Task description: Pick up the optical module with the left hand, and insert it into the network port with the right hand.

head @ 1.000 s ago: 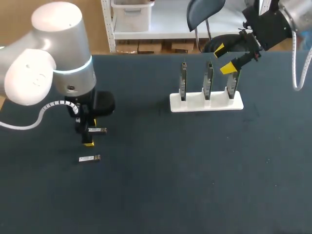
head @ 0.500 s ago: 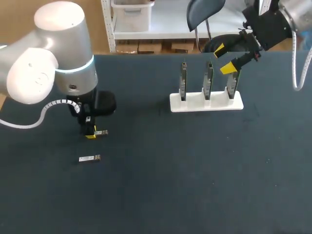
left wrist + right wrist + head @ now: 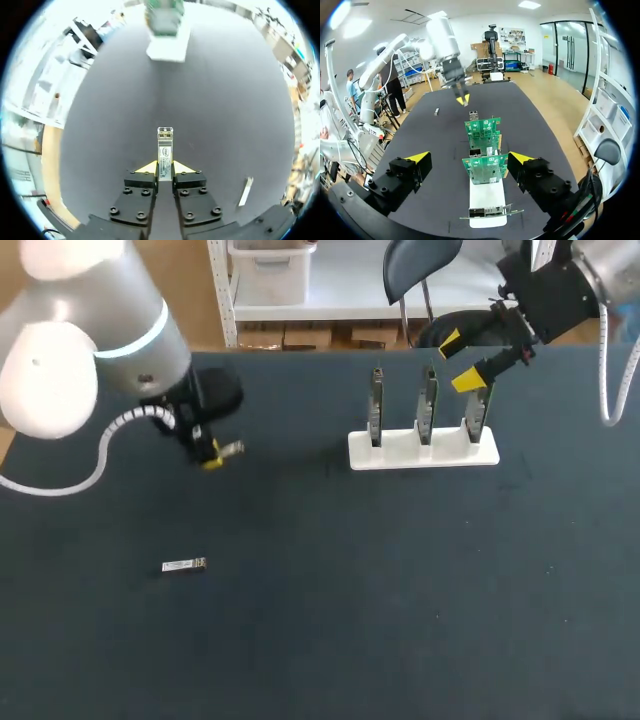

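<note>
Now the pick-up looks done to us: our left pincer (image 3: 165, 167) is clamped on one optical module (image 3: 165, 149), held clear of the dark counter (image 3: 400, 590). A second module (image 3: 184, 565) lies loose below it. Our right pincer (image 3: 460, 361) gapes wide and empty above the circuit boards (image 3: 485, 167) in their white stand (image 3: 422, 452). Next, we judge, comes a handover: the right must grip the module's free end squarely, then line it up with a network port (image 3: 474, 152).

The bulky, glossy silver-grey left arm (image 3: 70, 350) carries a pale glowing ring (image 3: 148, 330) and a white spiral-wrapped cable (image 3: 105, 455), the grey right arm (image 3: 605, 265) a plain white cable (image 3: 603, 370), and the black, screw-studded left gripper (image 3: 164, 168) and right gripper (image 3: 468, 159) bear wedge-shaped yellow tips (image 3: 417, 157).
</note>
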Robot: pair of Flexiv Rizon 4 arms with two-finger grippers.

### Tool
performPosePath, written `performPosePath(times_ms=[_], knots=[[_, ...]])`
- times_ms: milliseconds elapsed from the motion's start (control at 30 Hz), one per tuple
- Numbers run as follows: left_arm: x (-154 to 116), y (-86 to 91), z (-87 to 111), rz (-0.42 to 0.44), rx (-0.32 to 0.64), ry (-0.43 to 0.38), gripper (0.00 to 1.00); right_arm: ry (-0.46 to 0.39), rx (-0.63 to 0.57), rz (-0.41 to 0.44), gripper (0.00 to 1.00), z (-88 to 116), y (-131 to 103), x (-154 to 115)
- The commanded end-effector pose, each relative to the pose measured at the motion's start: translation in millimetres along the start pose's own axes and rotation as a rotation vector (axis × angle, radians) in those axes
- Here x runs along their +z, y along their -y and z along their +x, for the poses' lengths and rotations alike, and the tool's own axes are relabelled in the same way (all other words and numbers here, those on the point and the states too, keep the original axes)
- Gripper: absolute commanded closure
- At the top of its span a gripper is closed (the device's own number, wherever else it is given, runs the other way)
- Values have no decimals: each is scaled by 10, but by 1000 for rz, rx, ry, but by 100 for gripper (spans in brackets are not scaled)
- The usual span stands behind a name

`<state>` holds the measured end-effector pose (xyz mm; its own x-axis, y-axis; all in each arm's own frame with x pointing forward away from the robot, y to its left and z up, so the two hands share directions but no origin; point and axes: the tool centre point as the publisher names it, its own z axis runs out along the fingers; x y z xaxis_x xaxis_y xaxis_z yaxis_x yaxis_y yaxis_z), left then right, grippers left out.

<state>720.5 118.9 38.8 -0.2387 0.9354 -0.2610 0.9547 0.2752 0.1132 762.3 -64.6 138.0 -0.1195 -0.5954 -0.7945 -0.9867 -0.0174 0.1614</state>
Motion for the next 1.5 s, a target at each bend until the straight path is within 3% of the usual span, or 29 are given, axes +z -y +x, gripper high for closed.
performPosePath(times_ms=[33, 167, 300, 567, 733, 1033, 1233, 1500], knots=[[-219, -272, -232, -58, -110, 236, 100, 0, 0, 5, 0, 3, -19, 2], [-402, -635, -567, -98, -236, 431, 100, 0, 0, 5, 0, 3, -19, 2], [-555, -863, -954, -113, -277, 591, 100, 0, 0, 5, 0, 3, -19, 2], [-929, -1008, -1913, -71, -207, 867, 100, 0, 0, 5, 0, 3, -19, 2], [-1054, -938, -2330, -41, -121, 935, 100, 0, 0, 5, 0, 3, -19, 2], [-1056, -684, -2860, 50, -29, 1035, 100, 0, 0, 5, 0, 3, -19, 2], [-1113, -452, -3135, 104, 59, 1137, 100, 0, 0, 5, 0, 3, -19, 2], [-1022, -182, -3336, 176, 87, 1163, 100, 0, 0, 5, 0, 3, -19, 2]])
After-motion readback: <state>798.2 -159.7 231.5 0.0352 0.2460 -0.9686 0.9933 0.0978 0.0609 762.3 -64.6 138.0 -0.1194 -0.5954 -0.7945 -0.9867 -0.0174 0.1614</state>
